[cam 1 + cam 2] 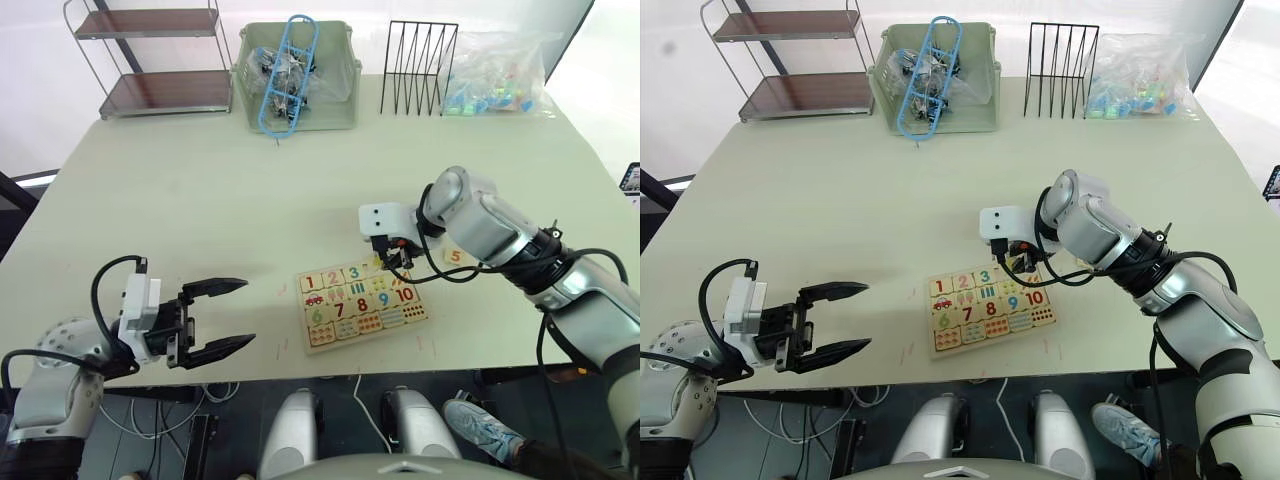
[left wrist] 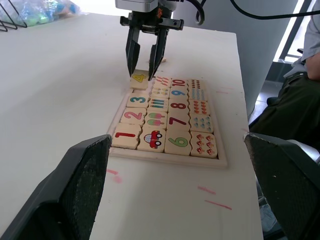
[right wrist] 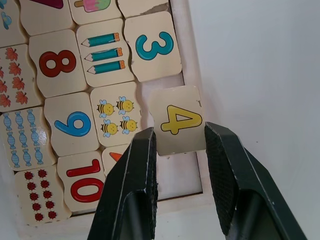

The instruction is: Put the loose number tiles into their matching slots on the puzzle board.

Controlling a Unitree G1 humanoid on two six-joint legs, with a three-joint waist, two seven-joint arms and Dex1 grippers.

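Just between right gripper fingers: 4 tile.

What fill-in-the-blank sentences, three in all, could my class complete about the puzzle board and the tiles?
1. The right gripper has its fingers either side of the yellow number ____ tile.
2. On the puzzle board, the tile with the red car sits between the red 1 and the green number ____.
3. The 5 tile lies on the ____, off the board.

Missing words: 4; 6; table
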